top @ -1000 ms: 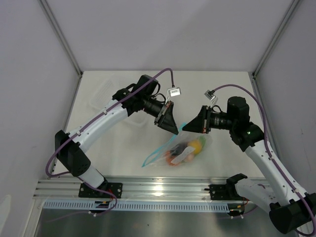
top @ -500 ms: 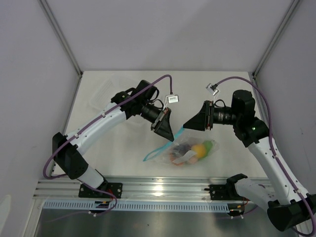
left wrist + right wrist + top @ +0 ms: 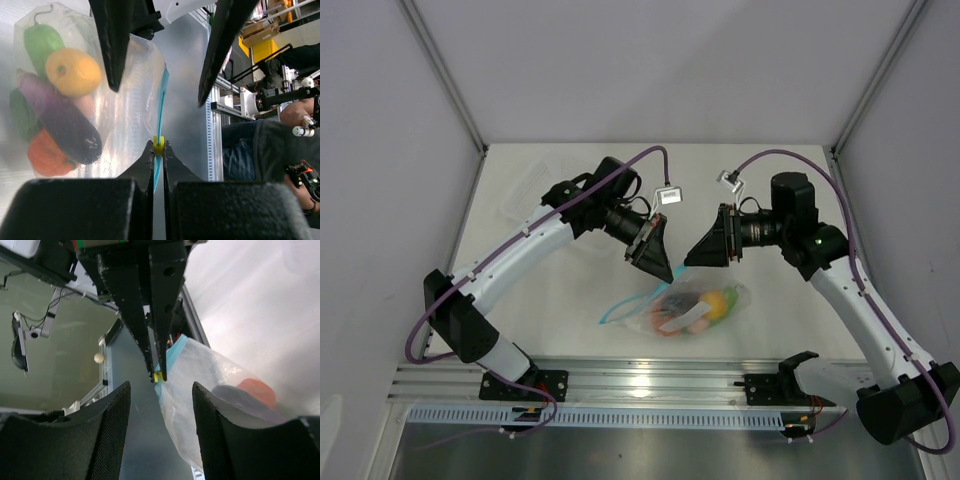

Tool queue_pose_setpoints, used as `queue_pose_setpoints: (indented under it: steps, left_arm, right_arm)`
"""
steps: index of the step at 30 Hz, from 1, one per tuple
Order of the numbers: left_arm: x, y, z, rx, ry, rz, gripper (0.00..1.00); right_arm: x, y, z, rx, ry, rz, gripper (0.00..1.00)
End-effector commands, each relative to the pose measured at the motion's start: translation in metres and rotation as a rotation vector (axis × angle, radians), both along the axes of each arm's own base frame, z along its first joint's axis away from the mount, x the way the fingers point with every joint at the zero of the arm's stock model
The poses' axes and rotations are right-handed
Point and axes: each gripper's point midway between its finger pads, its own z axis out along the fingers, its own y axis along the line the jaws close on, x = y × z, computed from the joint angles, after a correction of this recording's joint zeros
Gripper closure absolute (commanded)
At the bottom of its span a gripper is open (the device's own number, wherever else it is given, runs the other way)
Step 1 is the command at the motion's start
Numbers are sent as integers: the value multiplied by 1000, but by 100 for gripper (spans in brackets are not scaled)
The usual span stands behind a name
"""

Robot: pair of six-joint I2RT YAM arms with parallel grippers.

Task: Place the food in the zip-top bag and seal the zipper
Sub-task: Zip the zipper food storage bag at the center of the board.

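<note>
The zip-top bag is clear and holds the food: a yellow lemon, green pepper, purple eggplant, orange pumpkin and pink peach. My left gripper is shut on the small yellow slider of the light-blue zipper, at the bag's upper corner. My right gripper faces it from the right and stands open. Its fingers straddle the slider and bag edge without touching.
A clear rigid tray lies at the back left of the white table. The aluminium rail with both arm bases runs along the near edge. Grey walls close the sides and back.
The right gripper has opened and let go of the bag edge. The bag swung slightly left. The left gripper kept its grip on the slider.
</note>
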Motion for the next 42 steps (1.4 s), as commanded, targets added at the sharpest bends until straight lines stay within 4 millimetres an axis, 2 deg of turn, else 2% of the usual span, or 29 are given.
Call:
queue_pose_setpoints:
  steps: [1,5,9,10,12,15,16,20,22,25,27,28,34,35,42]
  left_arm:
    - [-5,-2,17,-58,-29,-37,99]
    - [-3,-3,15,-53,-25,-37,99]
    - [-2,-3,15,-52,-26,-35,99]
    - [-3,-4,16,-56,-25,-36,99]
    - [-3,-3,16,-57,-26,-36,99]
    - [-4,-3,15,-54,-26,-37,99]
    - [-3,-3,15,-54,-26,-36,99]
    - [-3,-1,10,-31,-22,-23,99]
    - [-3,2,5,-7,-25,-3,100]
    - [-3,10,-5,19,-33,35,99]
    - [0,16,-3,16,-49,65,99]
    - [1,20,-13,39,-35,84,99]
    - [1,41,-23,95,-58,173,99]
    - [0,46,-33,123,-45,192,99]
    - [0,72,-50,192,-79,320,99]
  right_arm:
    - [-14,9,6,19,-44,86,46]
    - [-24,17,0,15,-22,140,54]
    - [-26,18,-2,13,-16,150,80]
    - [-27,18,-4,9,-9,150,80]
    - [-26,18,-9,0,4,150,90]
    - [-24,18,-17,-16,21,142,100]
    - [-23,18,-19,-25,20,133,100]
    - [5,7,-36,-139,-8,-42,100]
    - [25,-10,-46,-177,9,-159,100]
    - [43,-30,-51,-199,6,-271,100]
    - [57,-49,-53,-230,5,-375,100]
    - [61,-53,-56,-238,16,-402,100]
    - [77,-70,-68,-265,53,-508,100]
    - [80,-73,-70,-275,62,-523,100]
    - [98,-87,-76,-302,117,-609,100]
